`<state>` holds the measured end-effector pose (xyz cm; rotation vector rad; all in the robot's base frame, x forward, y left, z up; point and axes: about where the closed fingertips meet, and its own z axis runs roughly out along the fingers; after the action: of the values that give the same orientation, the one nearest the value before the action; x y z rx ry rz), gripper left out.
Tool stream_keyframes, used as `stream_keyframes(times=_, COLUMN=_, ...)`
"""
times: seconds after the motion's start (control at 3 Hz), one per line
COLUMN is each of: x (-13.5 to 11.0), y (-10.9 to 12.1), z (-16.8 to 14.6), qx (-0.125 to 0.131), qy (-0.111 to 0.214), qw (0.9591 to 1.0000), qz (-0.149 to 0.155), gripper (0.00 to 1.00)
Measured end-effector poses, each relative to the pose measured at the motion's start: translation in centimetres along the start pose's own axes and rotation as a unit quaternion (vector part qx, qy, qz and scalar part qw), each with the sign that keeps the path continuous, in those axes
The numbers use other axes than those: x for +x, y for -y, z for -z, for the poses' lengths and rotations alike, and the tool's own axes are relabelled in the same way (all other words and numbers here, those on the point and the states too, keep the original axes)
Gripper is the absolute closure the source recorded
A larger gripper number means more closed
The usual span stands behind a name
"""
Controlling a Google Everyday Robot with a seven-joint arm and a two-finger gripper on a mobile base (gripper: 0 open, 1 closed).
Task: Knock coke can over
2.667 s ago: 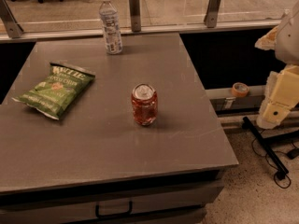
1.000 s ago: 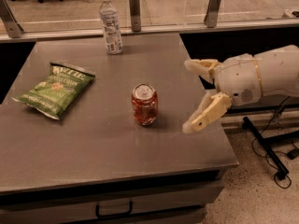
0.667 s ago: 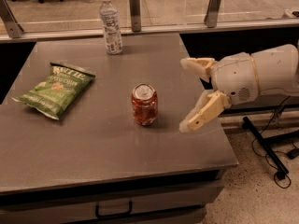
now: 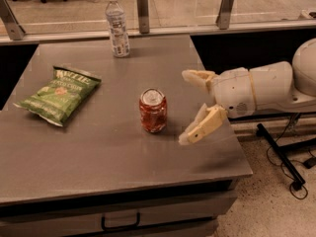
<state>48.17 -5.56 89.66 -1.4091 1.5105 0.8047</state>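
Note:
The coke can (image 4: 153, 110), red with a silver top, stands upright near the middle of the grey table (image 4: 98, 157). My gripper (image 4: 186, 106) is just right of the can, over the table's right side, with its two pale fingers (image 4: 202, 126) spread wide apart and pointing left toward the can. There is a small gap between the fingertips and the can. The gripper holds nothing.
A green chip bag (image 4: 58, 93) lies at the left of the table. A clear water bottle (image 4: 117, 25) with a white cap stands at the back edge. A railing with posts runs behind the table. Cables and a stand leg lie on the floor at the right.
The arm has come in from the right over the table and moved left toward the can. The can, bag and bottle have not moved.

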Motion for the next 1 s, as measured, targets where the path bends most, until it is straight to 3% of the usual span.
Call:
stream_keyframes(times=0.33, x=1.3, y=0.8, z=-1.9, qx=-0.006, qy=0.015, qw=0.9999, qz=-0.005, gripper=0.00)
stream_keyframes(times=0.67, x=2.0, y=1.7, z=-4.0, qx=-0.012, qy=0.023, qw=0.9996, qz=-0.007, gripper=0.16)
stream_keyframes(times=1.0, x=2.3, y=2.2, z=-6.1, qx=-0.026, qy=0.021, qw=0.9994, qz=-0.010, gripper=0.41)
